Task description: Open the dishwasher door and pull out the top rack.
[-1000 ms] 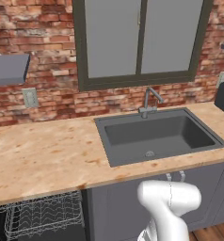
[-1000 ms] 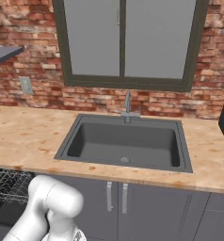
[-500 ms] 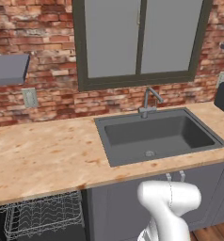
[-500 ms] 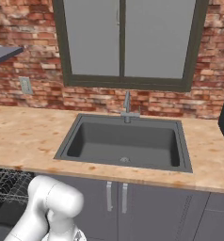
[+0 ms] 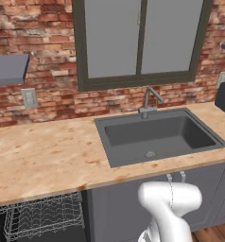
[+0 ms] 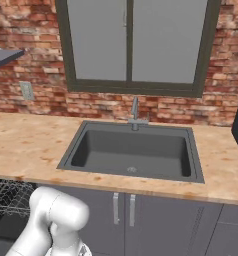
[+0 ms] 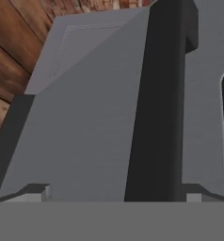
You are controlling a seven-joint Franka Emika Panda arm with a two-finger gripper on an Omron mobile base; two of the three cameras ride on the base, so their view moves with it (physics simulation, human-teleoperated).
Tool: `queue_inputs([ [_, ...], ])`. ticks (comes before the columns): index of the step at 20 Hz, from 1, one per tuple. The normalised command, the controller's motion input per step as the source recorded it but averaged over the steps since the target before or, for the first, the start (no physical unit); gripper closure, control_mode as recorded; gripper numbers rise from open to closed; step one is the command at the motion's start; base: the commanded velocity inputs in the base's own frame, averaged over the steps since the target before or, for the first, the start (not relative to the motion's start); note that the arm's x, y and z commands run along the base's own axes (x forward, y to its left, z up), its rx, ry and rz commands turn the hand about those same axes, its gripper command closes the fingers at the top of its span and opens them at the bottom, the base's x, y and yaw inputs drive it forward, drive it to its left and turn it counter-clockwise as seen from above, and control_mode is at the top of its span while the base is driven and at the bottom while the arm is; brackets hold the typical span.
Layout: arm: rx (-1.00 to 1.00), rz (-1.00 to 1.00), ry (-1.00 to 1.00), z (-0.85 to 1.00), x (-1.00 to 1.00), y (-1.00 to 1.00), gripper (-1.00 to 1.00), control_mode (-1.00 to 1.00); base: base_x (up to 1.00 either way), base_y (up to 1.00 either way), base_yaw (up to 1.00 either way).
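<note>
Nothing has shifted since a second ago: both base views match the earlier ones, with the arm's white body low in front of the cabinets.

The top rack [image 5: 43, 217] of thin wire stands out under the front edge of the wooden counter [image 5: 48, 156], at the lower left of the left base view; its right end also shows at the left edge of the right base view [image 6: 8, 197]. No dishes are visible among its wires. The dark sink [image 6: 133, 150] is sunk into the counter to the right of the rack, its basin bare apart from the drain, with the faucet [image 5: 150, 101] at its back rim below the window [image 6: 131, 45].

The hand view looks close along the dishwasher door [image 7: 85, 127], a flat grey panel with its black bar handle [image 7: 158, 103] running up the picture. Wooden floor [image 7: 15, 52] shows beyond the panel's far edge at upper left. The gripper [image 7: 116, 194] has its two light tips low in that view, one on either side of the bar and well apart, so the jaws stand spread and grip nothing.

Grey cabinet doors [image 6: 123, 215] with small silver handles sit below the sink, right of the rack.
</note>
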Motion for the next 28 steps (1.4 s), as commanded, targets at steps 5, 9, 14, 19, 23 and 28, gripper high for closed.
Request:
queue_inputs([
  [5, 0.00, 0.00, 0.00, 0.62, -0.29, 0.25, -1.00, -1.00, 0.00, 0.00, 0.00],
  [9, 0.03, 0.00, 0.00, 0.55, -0.41, 0.28, -1.00, -1.00, 0.00, 0.00, 0.00],
  [14, 0.02, 0.00, 0.00, 0.49, -0.45, 0.29, -1.00, -1.00, 0.00, 0.00, 0.00],
  [19, 0.02, 0.00, -0.01, 0.49, -0.45, 0.29, -1.00, -1.00, 0.00, 0.00, 0.00],
  [23, 0.00, 0.00, 0.00, 0.61, -0.22, 0.31, -1.00, -1.00, 0.00, 0.00, 0.00],
  [28, 0.00, 0.00, -0.03, 0.22, -0.48, 0.40, -1.00, -1.00, 0.00, 0.00, 0.00],
])
